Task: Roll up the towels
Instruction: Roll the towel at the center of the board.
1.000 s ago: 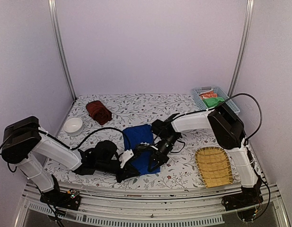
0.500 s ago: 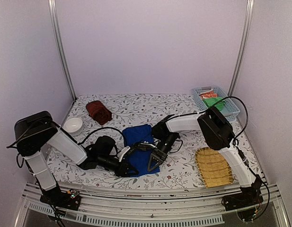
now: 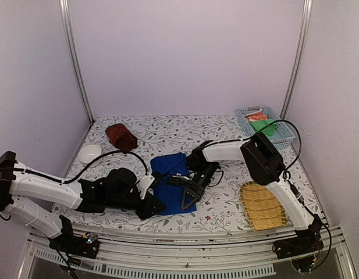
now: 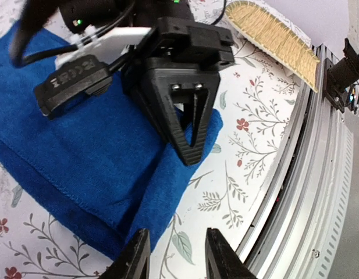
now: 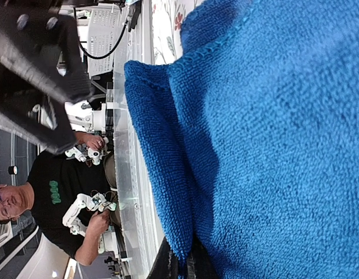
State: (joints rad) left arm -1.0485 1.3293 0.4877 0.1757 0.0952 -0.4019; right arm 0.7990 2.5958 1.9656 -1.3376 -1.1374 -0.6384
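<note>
The royal blue towel (image 3: 169, 172) lies flat mid-table, its near-right corner folded up. My right gripper (image 3: 188, 200) is shut on that folded edge; in the left wrist view its black fingers (image 4: 188, 116) pinch the blue towel (image 4: 80, 151). In the right wrist view the blue towel (image 5: 272, 133) fills the right side of the frame, and the gripper (image 5: 188, 267) clamps its hem. My left gripper (image 4: 176, 258) is open just off the towel's near corner, with only tablecloth between its fingers. It also shows in the top view (image 3: 157, 204). The reddish-brown towel (image 3: 121, 138) sits bundled at the back left.
A white bowl (image 3: 89, 153) stands at the left. A wicker tray (image 3: 262, 204) lies near the front right, also seen in the left wrist view (image 4: 272, 38). A blue basket (image 3: 282, 127) with green and orange-red cloths is at the back right. The table's metal front rail (image 4: 319, 174) runs close by.
My left gripper has opened and let go of the blue towel's near corner. The left arm has lifted its gripper a little and stretched out to the left. The right gripper stays shut on the fold.
</note>
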